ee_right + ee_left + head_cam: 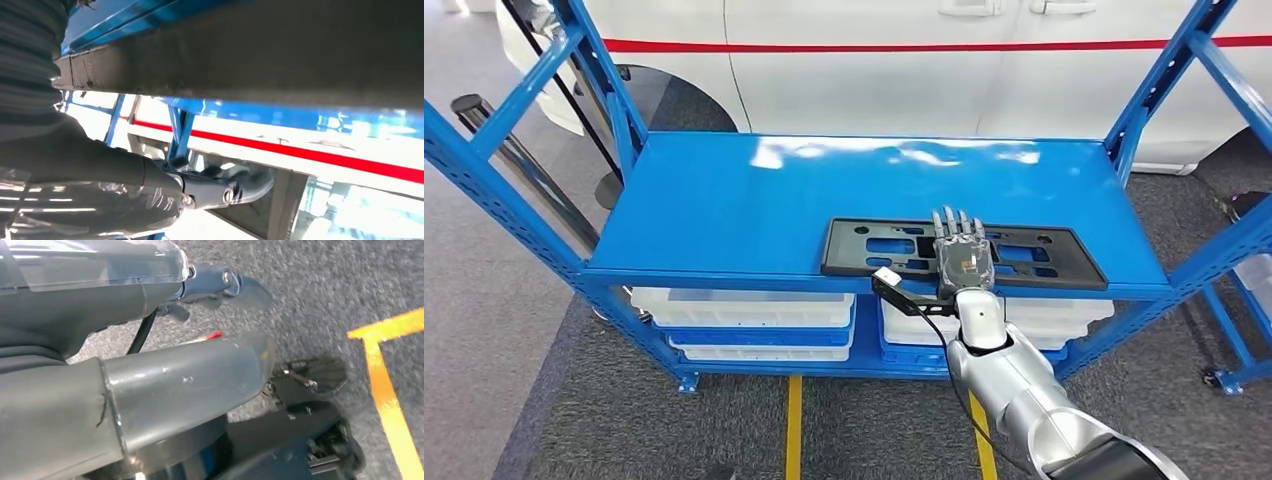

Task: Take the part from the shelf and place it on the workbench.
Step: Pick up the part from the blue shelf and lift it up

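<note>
On the blue shelf (724, 200), the black plastic frame (864, 250), a flat, cut-out panel much like a licence-plate holder, lies along the front edge toward five o'clock of the deck, its long side parallel to the lip. It looks light and fairly stiff, but long and thin enough to flex or tip if lifted from one end; the smooth plastic may slide on the glossy paint. A hold near the middle, thumb under the front edge and fingers through or over a cut-out, seems the safest grip.

The right hand (962, 258) lies flat on the frame's middle, fingers straight and together, pointing to twelve o'clock; it has not closed round anything that I can see, though the thumb's place under the lip cannot be told from above.

The right wrist view is upside down: the fingers are above the shelf, the thumb hidden. The left wrist view looks at grey carpet (320, 285) with a yellow floor line (390, 405); the left hand's fingers cannot be judged.
</note>
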Robot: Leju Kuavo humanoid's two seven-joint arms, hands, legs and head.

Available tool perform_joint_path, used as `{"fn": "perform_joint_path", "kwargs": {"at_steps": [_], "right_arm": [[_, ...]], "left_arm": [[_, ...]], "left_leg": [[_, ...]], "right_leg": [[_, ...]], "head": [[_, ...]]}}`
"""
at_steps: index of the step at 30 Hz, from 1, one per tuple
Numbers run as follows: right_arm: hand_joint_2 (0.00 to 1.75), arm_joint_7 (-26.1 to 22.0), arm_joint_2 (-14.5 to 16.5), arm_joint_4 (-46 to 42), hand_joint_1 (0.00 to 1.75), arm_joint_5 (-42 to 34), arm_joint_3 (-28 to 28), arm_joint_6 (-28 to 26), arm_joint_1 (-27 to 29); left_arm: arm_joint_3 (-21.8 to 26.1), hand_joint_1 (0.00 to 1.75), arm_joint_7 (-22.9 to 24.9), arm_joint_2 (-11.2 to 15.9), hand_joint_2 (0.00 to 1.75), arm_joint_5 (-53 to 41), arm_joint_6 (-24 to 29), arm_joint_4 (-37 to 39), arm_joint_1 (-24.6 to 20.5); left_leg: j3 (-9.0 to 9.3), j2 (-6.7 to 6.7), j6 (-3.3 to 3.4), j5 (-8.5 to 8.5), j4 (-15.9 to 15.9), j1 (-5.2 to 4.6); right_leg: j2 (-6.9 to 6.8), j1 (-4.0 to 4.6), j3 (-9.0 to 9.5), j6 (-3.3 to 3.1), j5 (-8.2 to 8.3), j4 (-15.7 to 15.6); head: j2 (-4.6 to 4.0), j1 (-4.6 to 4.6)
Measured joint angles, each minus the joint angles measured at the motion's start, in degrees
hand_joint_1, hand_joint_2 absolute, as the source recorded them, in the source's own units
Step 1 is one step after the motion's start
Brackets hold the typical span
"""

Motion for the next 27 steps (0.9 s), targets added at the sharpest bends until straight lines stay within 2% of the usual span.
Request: {"fn": "perform_joint_path", "kwargs": {"at_steps": [1, 2, 3, 4, 5, 6, 7, 8, 9, 12, 13, 20, 24, 27], "right_arm": [[1.75, -0.1, 0.0, 0.1, 1.57, 0.0, 0.0, 0.1, 0.1], [1.75, -0.3, 0.0, 0.1, 1.70, -0.1, 0.0, 0.1, 0.4], [1.75, -0.5, 0.0, 0.1, 1.69, -0.1, 0.0, 0.1, 0.6], [1.75, -0.7, 0.0, 0.1, 1.68, -0.2, -0.1, 0.1, 0.9], [1.75, -0.9, 0.0, 0.1, 1.66, -0.2, -0.1, 0.0, 1.2], [1.75, -1.1, 0.0, 0.1, 1.66, -0.2, -0.2, 0.0, 1.4], [1.75, -1.2, 0.0, 0.1, 1.66, -0.3, -0.2, 0.0, 1.6], [1.75, -1.3, 0.0, 0.1, 1.66, -0.3, -0.3, 0.0, 1.7], [1.75, -1.3, 0.1, 0.1, 1.66, -0.4, -0.3, 0.0, 1.8], [1.75, -1.4, 0.2, 0.1, 1.68, -0.4, -0.3, 0.0, 2.2], [1.75, -1.4, 0.2, 0.1, 1.68, -0.5, -0.3, 0.0, 2.2], [1.75, -1.8, 0.1, 0.1, 1.67, -0.5, -0.4, 0.0, 2.2], [1.75, -1.9, 0.0, 0.1, 1.67, -0.5, -0.5, 0.0, 2.2], [1.75, -2.1, -0.2, 0.1, 1.68, -0.6, -0.8, -0.1, 2.2]], "left_arm": [[0.0, 0.00, -0.2, 0.0, 0.00, 0.0, -0.1, 0.0, -0.1], [0.0, 0.00, -0.5, 0.0, 0.00, -0.1, -0.2, 0.0, -0.1], [0.0, 0.00, -0.8, 0.0, 0.00, -0.1, -0.4, 0.0, -0.1], [0.0, 0.00, -1.1, 0.0, 0.00, -0.1, -0.6, 0.0, -0.1], [0.0, 0.00, -1.3, 0.0, 0.00, -0.1, -0.8, 0.0, -0.1], [0.0, 0.00, -1.5, 0.0, 0.00, -0.1, -1.0, 0.0, -0.1], [0.0, 0.00, -1.6, 0.0, 0.00, -0.1, -1.1, 0.0, -0.1], [0.0, 0.00, -1.7, 0.0, 0.00, -0.1, -1.1, 0.0, -0.2], [0.0, 0.00, -1.7, 0.0, 0.00, -0.1, -1.1, 0.0, -0.3], [0.0, 0.00, -1.8, 0.0, 0.00, -0.1, -1.1, 0.0, -0.3], [0.0, 0.00, -1.8, 0.0, 0.00, -0.1, -1.1, 0.0, -0.3], [0.2, 0.00, -2.0, -0.1, 0.00, 0.1, -1.4, 0.0, -0.4], [0.3, 0.00, -3.2, -0.2, 1.75, 0.2, -1.2, 0.0, -0.5], [0.4, 0.00, -4.6, -0.3, 1.75, 0.3, -1.3, 0.0, -0.6]], "left_leg": [[0.13, 0.13, 0.10, -0.06, -0.1, 0.02], [0.19, 0.24, 0.11, -0.18, -0.1, 0.05], [0.30, 0.33, 0.06, -0.33, 0.0, 0.11], [0.44, 0.37, -0.08, -0.52, 0.1, 0.22], [0.59, 0.38, -0.28, -0.75, 0.2, 0.37], [0.69, 0.38, -0.59, -1.03, 0.5, 0.51], [0.62, 0.37, -0.98, -1.41, 1.0, 0.52], [0.50, 0.36, -1.34, -1.75, 1.4, 0.48], [0.31, 0.36, -1.39, -2.15, 1.7, 0.37], [0.03, 0.36, -0.22, -2.61, 1.8, 0.23], [0.05, 0.35, -0.12, -2.46, 1.7, 0.24], [0.40, 0.40, -2.16, -1.86, 1.0, 0.44], [0.35, 0.42, -2.59, -1.64, 1.0, 0.45], [0.32, 0.44, -2.78, -1.51, 1.0, 0.40]], "right_leg": [[0.08, -0.12, -2.30, 0.20, -1.61, 4.0], [0.09, -0.37, -4.53, 0.41, -2.70, 7.6], [0.09, -0.67, -6.05, 0.63, -2.83, 9.8], [0.08, -0.98, -6.39, 0.86, -1.75, 9.7], [0.06, -1.30, -5.46, 1.10, 0.29, 7.2], [0.06, -1.62, -3.62, 1.32, 2.64, 3.0], [0.12, -1.75, -1.78, 1.45, 4.33, -0.9], [0.22, -1.87, -0.44, 1.41, 5.39, -3.8], [0.32, -1.91, 0.24, 1.34, 5.74, -5.3], [0.41, -1.81, 0.25, 0.86, 5.76, -5.6], [0.41, -1.73, 0.21, 0.69, 5.79, -5.6], [0.58, -1.53, 0.11, -0.04, 5.98, -5.5], [0.57, -1.51, 0.09, -0.13, 6.11, -5.5], [0.57, -1.56, 0.10, 0.01, 6.22, -5.5]], "head": [[0.00, 0.11], [0.00, 0.14], [0.00, 0.18], [0.00, 0.18], [0.00, 0.19], [0.00, 0.21], [0.00, 0.21], [0.00, 0.17], [0.00, 0.14], [0.00, 0.09], [0.00, 0.09], [0.00, 0.09], [0.00, 0.09], [0.00, 0.10]]}}
